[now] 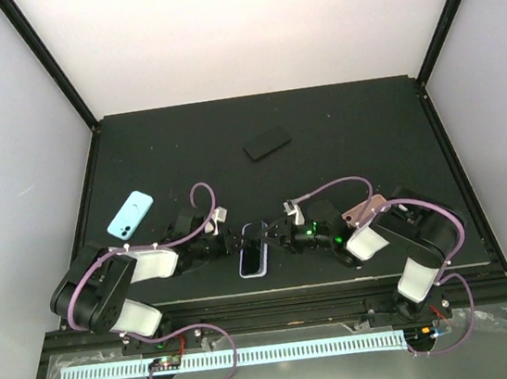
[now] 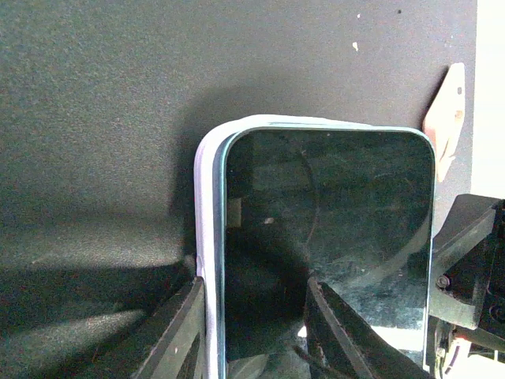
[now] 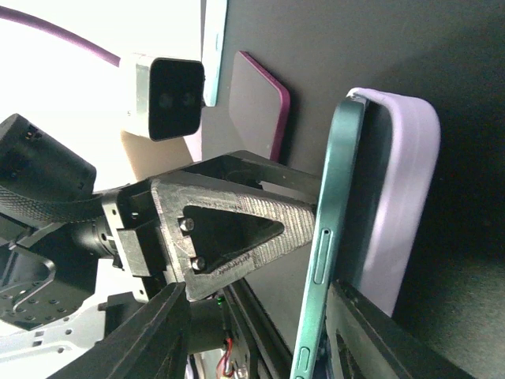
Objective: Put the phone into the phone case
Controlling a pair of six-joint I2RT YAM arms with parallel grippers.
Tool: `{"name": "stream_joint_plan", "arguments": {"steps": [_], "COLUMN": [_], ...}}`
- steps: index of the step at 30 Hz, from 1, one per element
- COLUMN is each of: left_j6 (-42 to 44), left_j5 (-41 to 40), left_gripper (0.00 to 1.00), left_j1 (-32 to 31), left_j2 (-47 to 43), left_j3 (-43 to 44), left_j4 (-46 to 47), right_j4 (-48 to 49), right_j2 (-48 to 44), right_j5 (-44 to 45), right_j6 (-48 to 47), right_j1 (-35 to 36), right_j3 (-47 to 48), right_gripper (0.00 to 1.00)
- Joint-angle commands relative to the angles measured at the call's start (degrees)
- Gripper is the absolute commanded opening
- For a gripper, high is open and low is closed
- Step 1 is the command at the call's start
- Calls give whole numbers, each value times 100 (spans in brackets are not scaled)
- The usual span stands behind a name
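From above, I see both arms reaching inward near the front edge of the table (image 1: 349, 130), meeting over the phone (image 1: 255, 262), which lies lengthwise between them. A pale blue slab (image 1: 130, 215) sits off to the left, a black one (image 1: 267, 142) farther back, and a pink one (image 1: 364, 210) by the right arm.

On the left wrist camera, the phone (image 2: 331, 221) lies screen-up in the lilac case (image 2: 203, 237). The left jaws are parted, straddling the case's long side: one finger (image 2: 177, 335) is against its outer wall and the other (image 2: 343, 335) is over the glass.

On the right wrist camera, the phone's green edge (image 3: 335, 197) is tilted up off the case (image 3: 402, 197), joined to it at the far corner. The right jaws gape wide, gripping nothing. One finger (image 3: 367, 335) is between the phone and the case and the other (image 3: 154, 335) is well clear. A left finger (image 3: 229, 229) touches the phone's edge.
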Motion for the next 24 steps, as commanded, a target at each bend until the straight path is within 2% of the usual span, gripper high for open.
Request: {"name": "stream_joint_plan", "arguments": {"steps": [1,3,5,9,12,16,20,24], "left_j6": [-186,-207,-205,-277,-390,-581,-586,-576], "left_j5": [150,114,81,79,252,454,480,440], "left_gripper": [37,37,37,37,37,37,37,37], "left_j1": [-73,-74,-70,-70,-76,-104,-158,-188], "left_j2": [59,12,-23,18,116,101,39,-22], "left_j3": [-264,-280,-264,-254,-341,-514,-518,-522], "left_j4": [-460,-519,-634,-870,-811,-516,-515,-498], "right_j4": [794,797,394,-1625,-2463,-3397,-3837,-3941], "right_j2": [213,233,129,-381,-675,-956,-1097,-1009], "right_j5": [-131,-117,-37,446,740,1043,1103,999], "right_j6": [155,158,-27,-781,-1198,-1606,-1832,-1881], "right_j1": [-12,-14,-12,-27,-49,-43,-40,-35], "right_j3": [78,47,50,231,329,523,592,656], "right_gripper": [49,49,48,47,44,35,23,20]}}
